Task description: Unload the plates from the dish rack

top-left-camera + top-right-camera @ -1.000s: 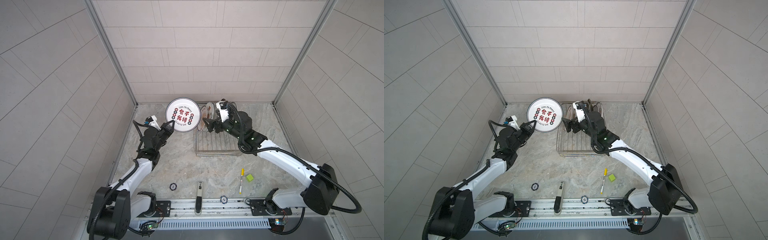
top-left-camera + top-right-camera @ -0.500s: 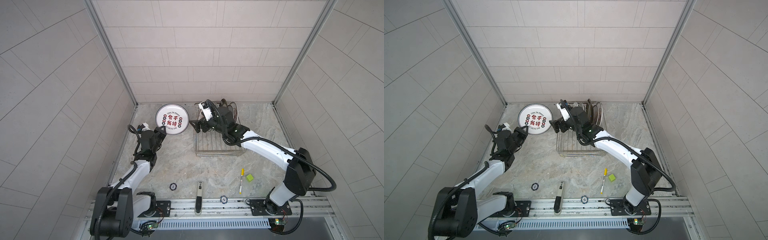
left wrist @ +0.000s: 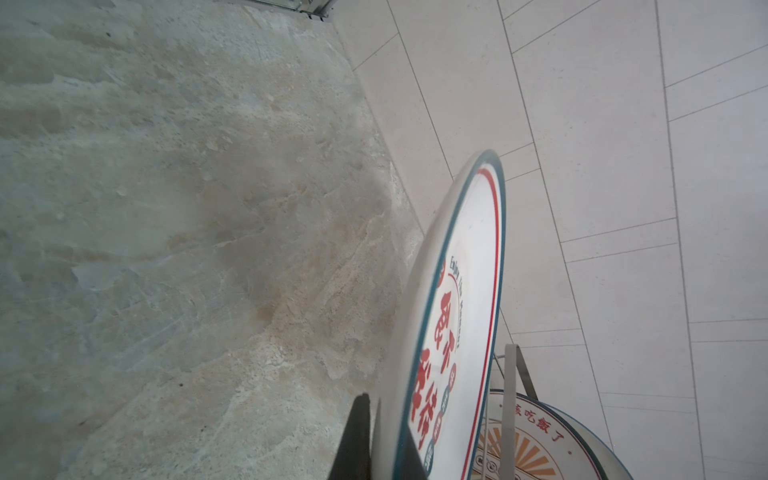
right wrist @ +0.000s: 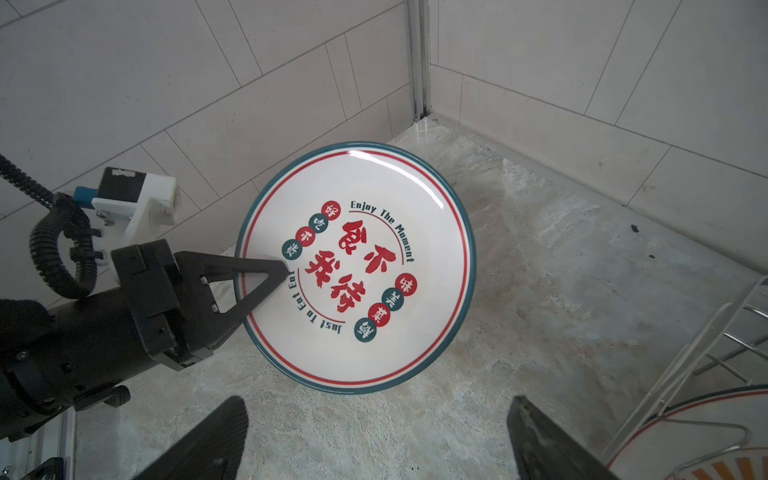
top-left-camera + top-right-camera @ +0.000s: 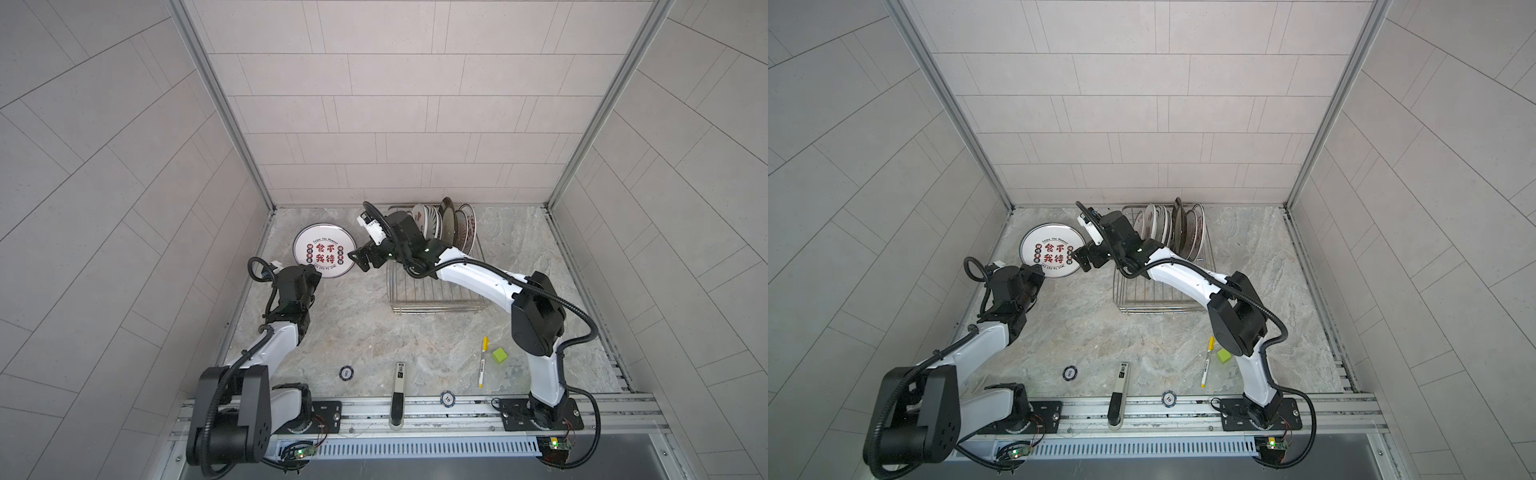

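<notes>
Bench (image 5: 374, 332): grey marbled slab with tiled walls on three sides.
Rail chip (image 5: 447, 399): round, on the near edge at mid-width.
Bar (image 5: 399, 386): black and white, lying across the near edge, just left of the rail chip.
Left chip (image 5: 346, 372): round and dark-rimmed, near the near edge, left of the bar.
Pen (image 5: 483, 361): yellow-capped, right of middle, lying near to far.
Cube (image 5: 499, 355): green, just beside the pen on its right.
Rack (image 5: 436, 301): chrome wire, right of middle, its long axis running from near to far and its far end close to the far edge.
Left tool (image 4: 282, 272): clamped on the plate's near left rim, with one finger on the printed face and the other finger (image 3: 357, 436) behind it.
Plate (image 4: 357, 266): white with teal and red rings and red characters. It is held tilted, face up, near the far left corner and left of the rack, and shows in both top views (image 5: 324, 249) (image 5: 1050, 249). Whether it touches the bench cannot be told.
Right tool (image 4: 376, 401): jaws spread wide, gripping nothing. It reaches over from the rack side and sits just beside the plate's right rim, apart from it.
Racked plates (image 5: 444, 224): several, on edge at the rack's far end. One is darker-rimmed and taller than the rest.
</notes>
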Motion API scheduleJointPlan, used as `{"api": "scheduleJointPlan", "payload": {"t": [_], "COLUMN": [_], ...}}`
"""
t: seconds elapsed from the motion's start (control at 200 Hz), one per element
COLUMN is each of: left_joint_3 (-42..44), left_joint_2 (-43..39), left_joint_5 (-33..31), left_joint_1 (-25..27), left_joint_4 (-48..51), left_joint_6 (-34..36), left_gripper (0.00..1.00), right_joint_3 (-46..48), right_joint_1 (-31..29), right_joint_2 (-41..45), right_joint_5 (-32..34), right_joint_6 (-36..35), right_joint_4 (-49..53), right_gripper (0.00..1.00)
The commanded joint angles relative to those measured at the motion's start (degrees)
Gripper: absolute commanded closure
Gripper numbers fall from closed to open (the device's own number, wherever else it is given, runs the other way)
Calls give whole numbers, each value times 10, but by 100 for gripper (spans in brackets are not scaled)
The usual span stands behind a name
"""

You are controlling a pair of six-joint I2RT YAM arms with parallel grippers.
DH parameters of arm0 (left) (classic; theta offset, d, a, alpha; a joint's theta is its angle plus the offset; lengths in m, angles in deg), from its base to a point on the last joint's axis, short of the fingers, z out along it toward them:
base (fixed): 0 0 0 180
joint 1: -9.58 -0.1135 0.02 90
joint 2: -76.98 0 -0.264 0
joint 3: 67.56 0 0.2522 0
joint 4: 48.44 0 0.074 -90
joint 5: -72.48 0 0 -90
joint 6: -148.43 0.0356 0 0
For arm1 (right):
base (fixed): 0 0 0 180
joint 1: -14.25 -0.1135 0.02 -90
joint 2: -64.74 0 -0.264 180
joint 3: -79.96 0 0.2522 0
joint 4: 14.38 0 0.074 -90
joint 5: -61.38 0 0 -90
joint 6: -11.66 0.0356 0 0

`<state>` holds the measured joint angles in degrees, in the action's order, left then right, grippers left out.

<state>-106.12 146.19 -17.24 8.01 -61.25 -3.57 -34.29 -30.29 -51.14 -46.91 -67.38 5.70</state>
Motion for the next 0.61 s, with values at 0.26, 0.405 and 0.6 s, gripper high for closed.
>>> {"api": "scheduleJointPlan", "payload": {"t": [0.26,0.405,0.6], "left_joint_3": [-31,-44,-37], "left_joint_2": [100,133,160], "left_joint_5": [-47,-44,-59], "left_joint_1": [-7,-12,-16], "left_joint_4": [-79,-87,-110], "left_joint_6": [-10,-17,-35], "left_gripper": [98,98,98], "right_joint_3": [-152,-197,-244], "right_joint_1": [-19,-19,-20], "right_joint_2": [-119,-153,-187], "right_joint_5": [-32,-33,-37], "right_joint_6": [-33,-40,-46], "right_joint_4": [103,136,166], "right_gripper": [2,3,3]}}
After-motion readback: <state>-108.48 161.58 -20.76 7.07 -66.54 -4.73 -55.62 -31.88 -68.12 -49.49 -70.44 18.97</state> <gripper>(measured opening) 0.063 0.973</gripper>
